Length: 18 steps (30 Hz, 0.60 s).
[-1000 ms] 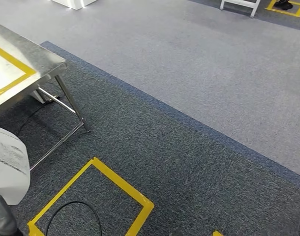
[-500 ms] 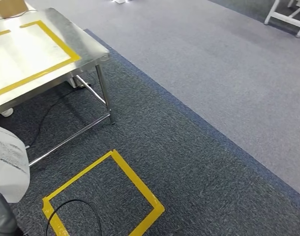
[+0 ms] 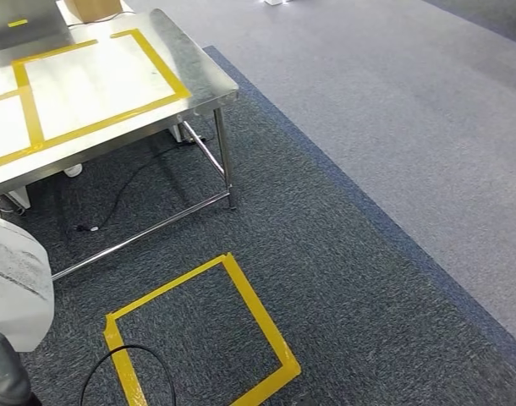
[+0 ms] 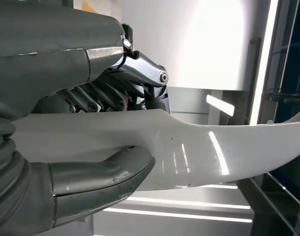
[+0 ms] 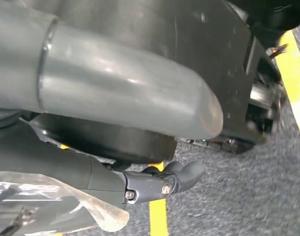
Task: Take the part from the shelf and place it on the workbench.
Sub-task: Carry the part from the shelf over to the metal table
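Note:
In the left wrist view my left hand (image 4: 100,93) grips a long, curved white part (image 4: 215,152), with the thumb (image 4: 104,179) under it and the darker fingers over it. In the head view one end of the same white part (image 3: 16,288) shows at the lower left, over the dark carpet. The steel workbench (image 3: 198,80), marked with yellow tape rectangles, stands at the upper left, ahead of the part. My right hand (image 5: 104,98) hangs above the carpet, thumb and a dark finger stretched out with nothing in them.
A yellow tape square (image 3: 255,313) lies on the dark carpet in front of the workbench, with a black cable loop (image 3: 160,364) in it. A cardboard box (image 3: 96,7) sits at the bench's far edge. Lighter grey carpet (image 3: 402,101) spreads to the right.
The camera has turned left: the workbench and the floor square have slid right and more of the bench top shows. The white part stays in my left hand.

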Motion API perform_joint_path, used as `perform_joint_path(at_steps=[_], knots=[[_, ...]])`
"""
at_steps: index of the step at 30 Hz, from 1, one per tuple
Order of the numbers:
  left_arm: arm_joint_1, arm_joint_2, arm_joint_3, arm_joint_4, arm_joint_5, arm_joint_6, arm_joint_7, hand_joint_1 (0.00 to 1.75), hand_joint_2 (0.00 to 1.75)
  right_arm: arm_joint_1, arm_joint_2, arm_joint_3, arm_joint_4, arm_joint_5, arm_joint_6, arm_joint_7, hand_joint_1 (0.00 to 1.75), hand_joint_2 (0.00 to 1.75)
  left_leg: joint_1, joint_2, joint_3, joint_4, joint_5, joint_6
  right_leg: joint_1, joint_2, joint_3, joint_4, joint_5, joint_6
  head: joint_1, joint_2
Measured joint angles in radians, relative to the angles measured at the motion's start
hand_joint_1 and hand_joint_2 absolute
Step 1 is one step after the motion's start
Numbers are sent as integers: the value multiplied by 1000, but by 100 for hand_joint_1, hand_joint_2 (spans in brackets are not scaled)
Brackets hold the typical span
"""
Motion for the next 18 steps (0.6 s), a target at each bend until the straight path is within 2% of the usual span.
perform_joint_path(at_steps=[1,2,3,4,5,6,7,8,9,10,11,12,13,14,16,17,18], knots=[[-1,0,0,0,0,0,0,175,175,1,0,-1,0,1,0,0,0,0,1,20,-30,66,-33,-5,1,-15,1,0,-2,-3,-3,0],[-1,1,0,0,0,0,0,175,175,2,0,-2,0,1,1,0,0,0,4,28,-59,128,-59,-9,2,-31,2,0,-5,-4,-3,0],[-1,1,0,1,0,0,0,175,175,3,0,-3,0,2,1,-1,0,0,6,31,-78,169,-69,-11,2,-46,4,1,-7,-4,-3,0],[-1,1,1,1,0,0,0,175,175,3,0,-4,0,3,1,-1,0,0,8,33,-79,174,-60,-13,3,-61,6,1,-10,-3,-3,0],[0,2,1,1,0,0,0,175,175,3,0,-4,0,5,2,-2,0,0,9,38,-61,138,-32,-13,3,-74,10,1,-13,-1,-3,0],[0,2,1,1,0,0,0,175,175,3,0,-4,0,6,2,-3,0,0,9,52,-27,71,6,-11,3,-87,16,1,-18,1,-3,0],[0,2,1,1,0,0,0,175,175,3,0,-5,0,7,2,-3,0,0,4,82,8,4,31,-7,5,-98,19,1,-22,5,-3,0],[-1,2,1,1,0,-1,0,175,175,3,0,-5,0,7,2,-3,0,0,0,107,35,-50,47,0,8,-107,21,1,-27,10,-3,0],[-1,2,1,1,-1,-2,0,175,175,3,0,-5,0,8,2,-3,0,0,-4,126,49,-80,50,7,11,-117,24,1,-32,15,-2,0],[-1,2,1,1,0,-4,0,175,175,3,0,-5,0,9,2,-4,0,0,-9,132,50,-87,44,15,14,-127,27,0,-35,20,-1,0],[0,2,1,1,0,-7,0,175,175,2,0,-5,0,10,1,-4,0,0,-9,119,49,-89,45,22,15,-138,34,-1,-38,25,0,0],[1,2,1,1,0,-9,0,175,175,2,0,-6,-1,11,1,-3,0,0,-8,106,49,-92,47,28,14,-140,39,-1,-42,31,1,0],[1,2,1,1,0,-11,0,175,175,2,0,-6,-2,12,1,-4,0,0,-5,93,49,-95,49,34,12,-123,38,7,-52,37,2,0],[1,1,1,1,0,-13,0,175,175,2,0,-7,-2,12,1,-5,0,0,-2,81,50,-98,51,40,10,-95,26,34,-70,42,4,0],[0,0,0,1,0,-14,0,175,175,1,0,-8,-3,13,1,-7,0,0,2,57,50,-100,53,48,7,-34,-33,151,-129,47,9,0],[0,0,0,1,0,-14,0,175,175,2,-1,-9,-3,11,0,-9,0,0,2,45,49,-100,53,50,6,-21,-71,222,-154,48,11,0],[0,0,0,1,-1,-14,0,175,175,2,-1,-11,-3,7,0,-12,0,0,1,34,49,-100,52,51,6,-16,-103,273,-164,48,12,0]])
